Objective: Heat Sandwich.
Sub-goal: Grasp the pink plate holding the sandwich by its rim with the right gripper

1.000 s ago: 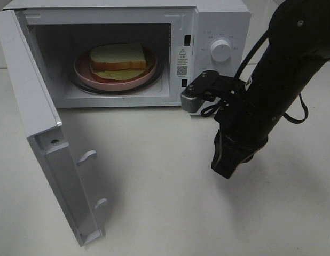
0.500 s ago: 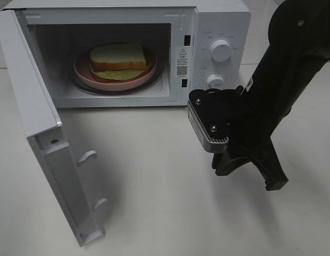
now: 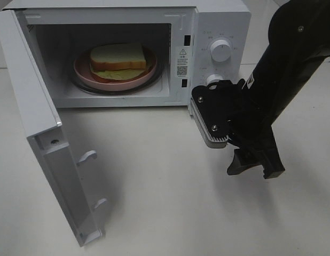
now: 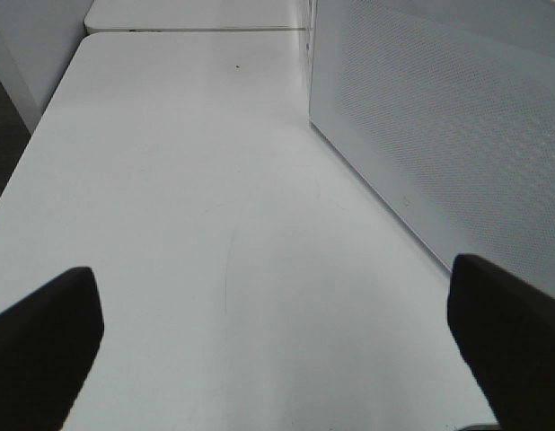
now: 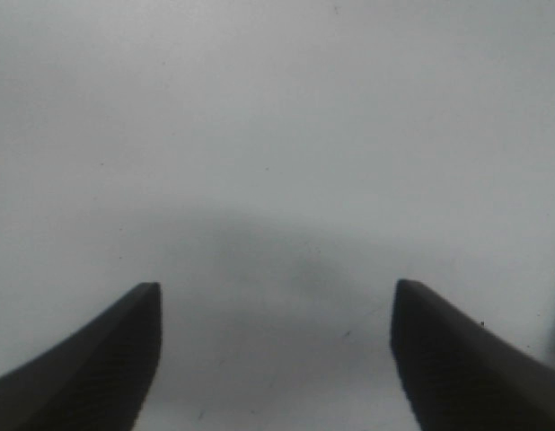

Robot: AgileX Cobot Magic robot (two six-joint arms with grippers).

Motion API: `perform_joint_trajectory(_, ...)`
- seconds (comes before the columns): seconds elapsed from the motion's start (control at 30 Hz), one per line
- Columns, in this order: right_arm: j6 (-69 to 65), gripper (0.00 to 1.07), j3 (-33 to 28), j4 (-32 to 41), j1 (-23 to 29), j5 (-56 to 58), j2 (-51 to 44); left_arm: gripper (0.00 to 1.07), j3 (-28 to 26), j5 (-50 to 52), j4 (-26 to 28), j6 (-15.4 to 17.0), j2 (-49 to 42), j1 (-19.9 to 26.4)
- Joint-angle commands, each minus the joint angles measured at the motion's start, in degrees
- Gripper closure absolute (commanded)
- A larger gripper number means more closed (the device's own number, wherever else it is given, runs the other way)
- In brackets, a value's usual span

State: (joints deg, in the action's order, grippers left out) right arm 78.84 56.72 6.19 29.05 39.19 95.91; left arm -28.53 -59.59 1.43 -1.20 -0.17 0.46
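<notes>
**Sandwich sitting inside the open microwave**

You are looking at a pale tabletop (image 3: 154, 181) carrying a white microwave (image 3: 224, 21), its door (image 3: 31, 101) standing wide open. The sandwich (image 3: 118, 56) is lying on a pink plate (image 3: 82, 69) inside. Your right jaws are hanging wide apart above the tabletop, below the dials. Your left jaws are gaping wide beside a perforated white panel (image 4: 439, 135).
</notes>
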Motion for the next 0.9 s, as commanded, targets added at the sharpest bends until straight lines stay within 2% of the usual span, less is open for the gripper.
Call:
perform_joint_trajectory(0.03, -2.01, 0.17, 0.23, -0.63, -0.29, -0.69, -0.46, 0.06, 0.17, 0.23, 0.11, 0.00, -1.49, 0.17)
perform_joint_trajectory(0.13, -3.38, 0.12, 0.23, -1.20, -0.29, -1.49, -0.46, 0.06, 0.17, 0.23, 0.11, 0.00, -1.49, 0.17)
perform_joint_trajectory(0.53, -3.95, 0.14, 1.78, -3.78, 2.41, -2.86, -0.46, 0.06, 0.17, 0.23, 0.11, 0.00, -1.49, 0.17)
perform_joint_trajectory(0.9, -4.24, 0.16, 10.14, -4.41, 2.41, -4.30, 0.69, 0.06, 0.17, 0.23, 0.11, 0.00, -1.49, 0.17)
